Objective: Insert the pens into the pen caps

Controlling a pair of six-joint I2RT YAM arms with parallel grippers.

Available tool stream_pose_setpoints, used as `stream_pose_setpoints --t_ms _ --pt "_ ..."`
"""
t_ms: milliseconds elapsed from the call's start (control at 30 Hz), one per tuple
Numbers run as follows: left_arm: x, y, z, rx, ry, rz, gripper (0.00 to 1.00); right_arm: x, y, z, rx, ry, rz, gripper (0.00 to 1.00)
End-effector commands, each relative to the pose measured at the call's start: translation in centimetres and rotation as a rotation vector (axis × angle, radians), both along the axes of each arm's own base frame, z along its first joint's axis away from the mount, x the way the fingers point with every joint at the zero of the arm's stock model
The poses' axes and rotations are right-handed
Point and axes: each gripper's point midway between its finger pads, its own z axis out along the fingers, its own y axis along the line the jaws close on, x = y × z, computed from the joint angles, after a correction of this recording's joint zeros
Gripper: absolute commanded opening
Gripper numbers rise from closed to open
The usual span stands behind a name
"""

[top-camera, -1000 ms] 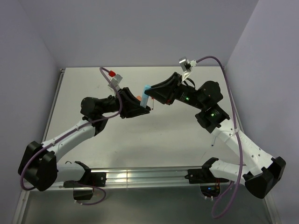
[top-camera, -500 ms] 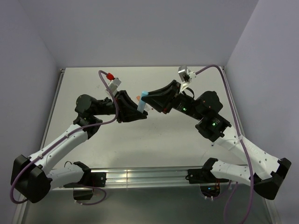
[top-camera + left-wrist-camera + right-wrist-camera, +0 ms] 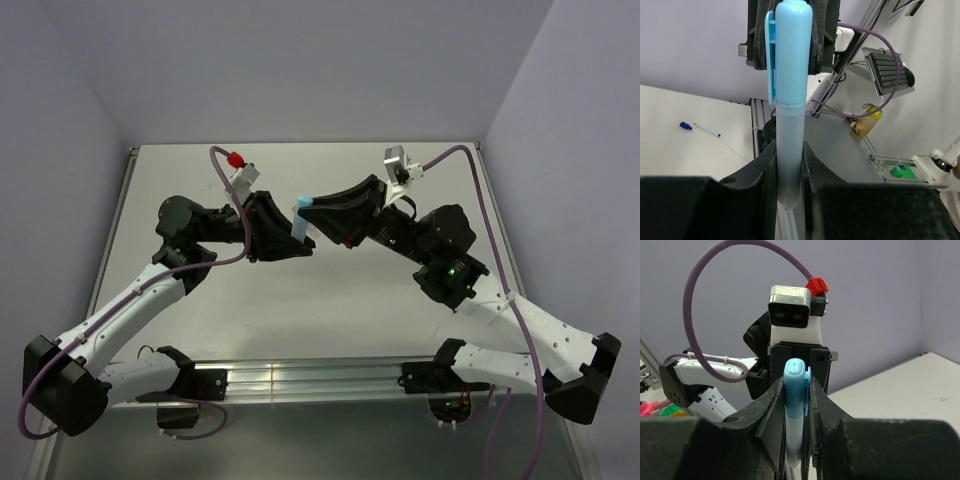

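A light blue pen [image 3: 303,222] hangs above the table's middle, held between both grippers. Its pale body [image 3: 789,150] is clamped in my left gripper [image 3: 789,167], which is shut on it. The light blue pen cap [image 3: 790,50] sits on the pen's far end, flush with the body. My right gripper [image 3: 796,405] is shut on that cap [image 3: 796,385] from the opposite side, and the pale body [image 3: 795,447] runs down between its fingers. A thin pen with a dark blue end [image 3: 700,129] lies on the table. A dark blue cap lies beside it.
The two arms meet nose to nose over the table [image 3: 400,300]. The left wrist camera [image 3: 790,312] faces the right one closely. A metal rail [image 3: 300,378] runs along the near edge. Walls close in behind and on both sides.
Both grippers have carried the pen slightly left and tilted it more. The left arm's elbow has swung left and back. Both grips are unchanged.
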Motion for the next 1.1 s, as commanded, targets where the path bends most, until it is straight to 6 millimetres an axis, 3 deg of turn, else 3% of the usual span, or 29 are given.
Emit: stream_pose_setpoints --t_ms 0,100,133,167,200,233,267,300,333,400,433,533,633,700,733,800,833,900,933,1000,1033,1067 --pt "2.0 1.4 9.6 -0.262 -0.125 0.232 0.00 -4.8 2.6 -17.6 -0.497 0.328 0.263 0.00" --pt "2.8 0.8 8.1 -0.216 -0.067 0.237 0.00 -3.4 2.3 -15.8 -0.479 0.325 0.175 0.00" --pt "3.1 0.5 7.5 -0.198 -0.038 0.239 0.00 -1.7 1.9 -15.1 -0.470 0.328 0.073 0.00" --pt "3.5 0.3 6.4 -0.179 0.000 0.249 0.02 -0.8 1.7 -13.1 -0.451 0.335 0.016 0.00" --pt "3.9 0.0 5.3 -0.151 0.044 0.262 0.06 0.3 1.3 -11.9 -0.436 0.351 -0.051 0.00" --pt "4.1 -0.2 4.7 -0.142 0.072 0.273 0.10 2.6 0.0 -10.6 -0.407 0.364 -0.185 0.00" --pt "4.2 -0.4 3.5 -0.122 0.099 0.283 0.13 3.4 -0.7 -7.4 -0.345 0.358 -0.234 0.00" --pt "4.7 -0.5 2.5 -0.094 0.141 0.306 0.18 4.2 -1.4 -5.7 -0.301 0.354 -0.286 0.00" --pt "5.0 -0.6 1.9 -0.084 0.164 0.330 0.30 5.0 -2.4 -2.7 -0.232 0.331 -0.334 0.00" --pt "5.6 -0.8 0.1 -0.039 0.208 0.359 0.45 6.1 -3.4 -0.1 -0.171 0.325 -0.398 0.00" --pt "5.7 -0.8 -0.7 -0.019 0.230 0.368 0.47 6.3 -4.1 2.3 -0.126 0.309 -0.418 0.00" --pt "6.1 -0.4 -2.6 0.023 0.260 0.416 0.53 8.1 -5.1 3.6 -0.126 0.313 -0.478 0.00" --pt "6.7 0.6 -3.4 0.050 0.278 0.502 0.56 10.4 -6.4 2.4 -0.161 0.333 -0.528 0.00" --pt "7.6 1.8 -4.7 0.109 0.294 0.610 0.56 12.6 -7.3 0.5 -0.215 0.352 -0.550 0.00" --pt "7.9 2.3 -5.0 0.127 0.284 0.649 0.57 14.2 -7.4 -2.1 -0.277 0.402 -0.570 0.00" --pt "8.3 3.1 -6.1 0.183 0.312 0.710 0.57 16.6 -8.5 -5.2 -0.363 0.432 -0.610 0.00" --pt "8.4 3.2 -6.2 0.197 0.300 0.717 0.57 18.1 -8.7 -8.6 -0.430 0.487 -0.637 0.00" --pt "8.2 3.5 -7.3 0.250 0.322 0.723 0.56 19.8 -9.2 -11.9 -0.494 0.533 -0.664 0.00" --pt "8.2 3.6 -7.6 0.266 0.313 0.729 0.56 21.0 -8.8 -15.0 -0.545 0.578 -0.658 0.00" --pt "8.3 3.9 -8.5 0.307 0.314 0.746 0.57 22.3 -8.9 -18.0 -0.589 0.635 -0.665 0.00" --pt "8.5 4.1 -8.8 0.324 0.298 0.760 0.57 23.7 -8.9 -21.0 -0.630 0.688 -0.672 0.00" --pt "8.5 4.1 -9.0 0.343 0.293 0.753 0.57 24.5 -9.1 -22.4 -0.645 0.723 -0.683 0.00"
